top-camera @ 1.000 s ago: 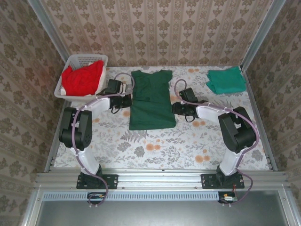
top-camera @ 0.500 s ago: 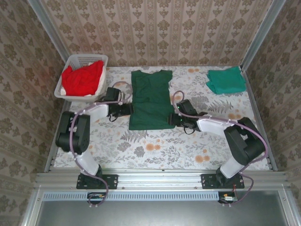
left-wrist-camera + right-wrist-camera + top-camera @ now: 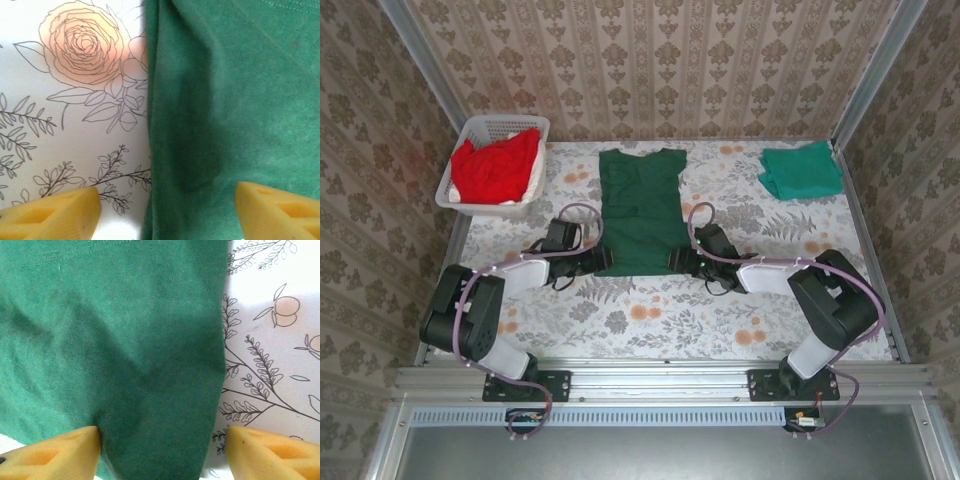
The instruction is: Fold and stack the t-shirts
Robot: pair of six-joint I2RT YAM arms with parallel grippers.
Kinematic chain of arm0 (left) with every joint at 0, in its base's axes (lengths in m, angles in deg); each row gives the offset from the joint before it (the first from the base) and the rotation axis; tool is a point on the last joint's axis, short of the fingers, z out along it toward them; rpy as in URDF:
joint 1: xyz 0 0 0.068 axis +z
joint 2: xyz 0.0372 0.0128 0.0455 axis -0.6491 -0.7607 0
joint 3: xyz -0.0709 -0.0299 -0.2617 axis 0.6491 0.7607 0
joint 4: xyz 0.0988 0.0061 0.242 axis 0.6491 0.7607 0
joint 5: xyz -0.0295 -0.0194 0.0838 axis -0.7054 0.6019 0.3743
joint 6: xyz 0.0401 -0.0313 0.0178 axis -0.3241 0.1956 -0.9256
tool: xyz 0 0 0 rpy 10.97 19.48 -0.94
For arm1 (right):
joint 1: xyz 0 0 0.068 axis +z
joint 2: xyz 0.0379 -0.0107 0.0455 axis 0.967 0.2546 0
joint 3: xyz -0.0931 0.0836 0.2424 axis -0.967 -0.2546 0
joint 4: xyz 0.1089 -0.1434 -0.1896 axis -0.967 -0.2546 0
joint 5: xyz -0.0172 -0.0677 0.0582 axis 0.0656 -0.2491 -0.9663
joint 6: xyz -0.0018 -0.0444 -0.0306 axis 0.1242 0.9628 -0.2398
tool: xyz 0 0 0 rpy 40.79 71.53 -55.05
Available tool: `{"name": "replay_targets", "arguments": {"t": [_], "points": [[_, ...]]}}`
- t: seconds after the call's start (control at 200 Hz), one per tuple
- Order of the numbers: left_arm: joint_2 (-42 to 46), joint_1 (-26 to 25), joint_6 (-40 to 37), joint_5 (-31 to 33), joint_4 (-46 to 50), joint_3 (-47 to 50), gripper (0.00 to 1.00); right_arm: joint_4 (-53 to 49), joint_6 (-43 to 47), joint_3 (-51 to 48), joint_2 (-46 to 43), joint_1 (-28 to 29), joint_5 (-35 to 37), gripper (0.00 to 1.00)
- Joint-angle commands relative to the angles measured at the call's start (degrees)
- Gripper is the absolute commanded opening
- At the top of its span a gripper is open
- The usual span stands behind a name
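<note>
Top external view, and both arms have just slid back along the long sides of the dark green t-shirt [image 3: 640, 205]. A second ago they were at its midsection; now the left hand [image 3: 603, 260] and the right hand [image 3: 675, 262] sit at the two corners of its hem, the end closest to the near edge of the table [image 3: 650, 320].

The shirt itself hasn't budged. It lies flat in a narrow strip down the middle of the table, collar toward the far edge, which reads to me as sides already turned in.

On the left wrist camera the fingers [image 3: 55, 215] stand well apart and the shirt's side edge [image 3: 235, 100] runs up between them: one finger over bare floral table, the other over green cloth. The right wrist camera mirrors it: fingers [image 3: 275, 450] wide, the shirt's edge [image 3: 125, 340] between them, nothing pinched. Whether the tips touch the fabric, I can't tell.

So both hands have let go and reset. My read: they're lined up to nip the hem corners and carry them toward the collar.

Waiting on the stack: a folded teal t-shirt [image 3: 801, 170] at the far right corner, and red t-shirts [image 3: 497, 165] heaped in the white basket [image 3: 510, 122] at the far left corner.
</note>
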Motion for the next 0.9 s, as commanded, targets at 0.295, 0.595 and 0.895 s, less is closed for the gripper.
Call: {"name": "replay_targets", "arguments": {"t": [0.295,0.595,0.895], "points": [[-2.4,-5.2,4.1,-1.8,-5.7,3.2,0.47,0.1,-2.2,2.8,5.0,4.2,1.1,0.48],[0.9,-6.6,4.6,-2.4,-4.1,2.9,0.22,-7.7,-0.7,6.4,3.5,6.3,6.6,0.28],[11.9,-6.8,4.6,-0.3,2.1,6.9,0.00,-10.0,-0.6,1.8,-5.2,6.8,7.9,0.07]]}}
